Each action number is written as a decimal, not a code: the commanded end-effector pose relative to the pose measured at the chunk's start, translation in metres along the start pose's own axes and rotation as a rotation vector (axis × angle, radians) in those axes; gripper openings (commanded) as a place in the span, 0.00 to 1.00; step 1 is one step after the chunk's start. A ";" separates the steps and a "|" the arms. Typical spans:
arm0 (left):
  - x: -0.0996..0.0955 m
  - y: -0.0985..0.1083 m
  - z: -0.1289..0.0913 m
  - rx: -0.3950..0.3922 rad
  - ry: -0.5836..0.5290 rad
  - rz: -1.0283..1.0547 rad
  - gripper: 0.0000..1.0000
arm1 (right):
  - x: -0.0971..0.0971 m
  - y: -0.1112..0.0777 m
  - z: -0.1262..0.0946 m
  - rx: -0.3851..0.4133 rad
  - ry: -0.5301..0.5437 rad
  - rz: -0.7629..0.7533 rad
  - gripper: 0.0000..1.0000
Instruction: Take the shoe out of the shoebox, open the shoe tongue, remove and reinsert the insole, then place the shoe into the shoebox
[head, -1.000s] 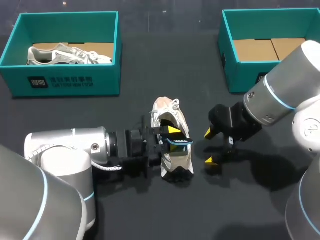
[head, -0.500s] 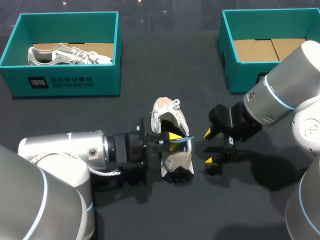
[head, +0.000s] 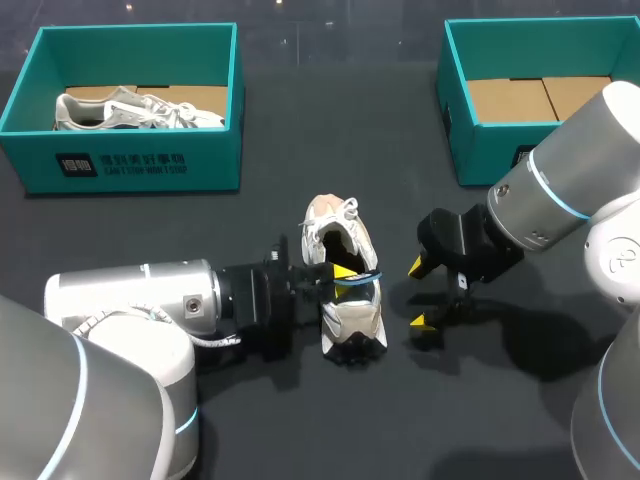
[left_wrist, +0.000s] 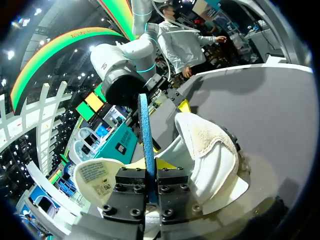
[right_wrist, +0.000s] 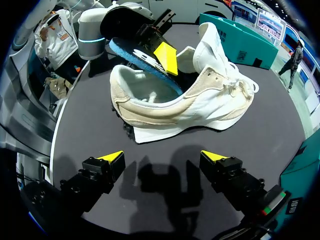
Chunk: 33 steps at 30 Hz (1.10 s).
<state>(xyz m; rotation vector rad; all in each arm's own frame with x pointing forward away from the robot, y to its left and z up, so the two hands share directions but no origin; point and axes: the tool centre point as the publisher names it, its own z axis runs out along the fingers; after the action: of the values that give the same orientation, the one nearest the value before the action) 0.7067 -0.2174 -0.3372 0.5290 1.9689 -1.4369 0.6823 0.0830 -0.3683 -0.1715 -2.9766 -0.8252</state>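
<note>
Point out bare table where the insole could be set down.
Widest bare table lies between the left shoebox and right shoebox, beyond the shoe. Another strip runs between the shoe and the near edge. Crowded: the shoe's flanks, with the left tool holding the insole and the open right tool.

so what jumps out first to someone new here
A white shoe lies mid-table, with the left gripper pinching a blue insole that slants into its opening. The right gripper sits open beside it, and a teal box at the far left holds another shoe.
</note>
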 end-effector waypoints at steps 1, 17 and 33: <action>-0.003 0.008 0.013 -0.019 0.007 -0.010 0.00 | 0.001 -0.001 0.000 -0.001 -0.002 -0.001 1.00; -0.006 -0.040 -0.015 0.062 0.024 -0.046 0.34 | 0.001 -0.001 0.000 -0.001 -0.002 -0.001 1.00; 0.005 -0.006 0.010 0.051 0.060 0.063 0.00 | 0.001 -0.001 0.000 -0.001 -0.002 -0.001 1.00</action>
<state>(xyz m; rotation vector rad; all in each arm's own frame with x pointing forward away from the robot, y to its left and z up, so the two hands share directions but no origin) 0.6893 -0.2162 -0.3276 0.6553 1.9523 -1.4432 0.6823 0.0830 -0.3683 -0.1714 -2.9766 -0.8252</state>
